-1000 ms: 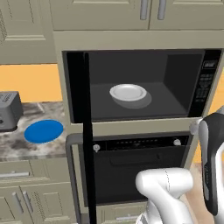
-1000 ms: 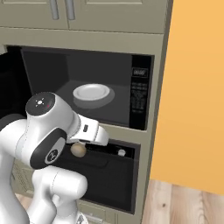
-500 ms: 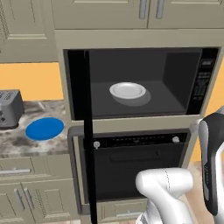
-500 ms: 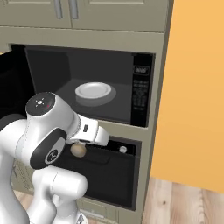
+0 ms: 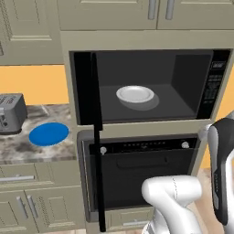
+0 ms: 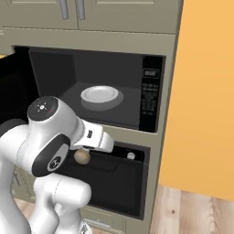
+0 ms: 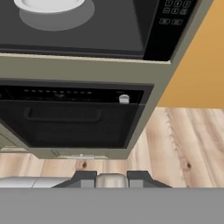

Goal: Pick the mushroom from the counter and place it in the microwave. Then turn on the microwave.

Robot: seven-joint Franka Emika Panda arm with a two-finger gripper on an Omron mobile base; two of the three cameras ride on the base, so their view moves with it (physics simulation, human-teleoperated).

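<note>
Half done, I'd judge: the end effector [image 7: 111, 180] is clamped on the mushroom [image 7: 111, 180], off the table [image 5: 36, 148], with the open microwave [image 7: 105, 26] and its plate [image 7: 49, 5] toward 12 o'clock; placing and starting remain.

The counter [image 5: 27, 151] carries a blue plate [image 5: 48, 134] and toaster [image 5: 10, 113].

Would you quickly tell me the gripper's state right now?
Gripper: shut on the mushroom, held between its fingers.
</note>
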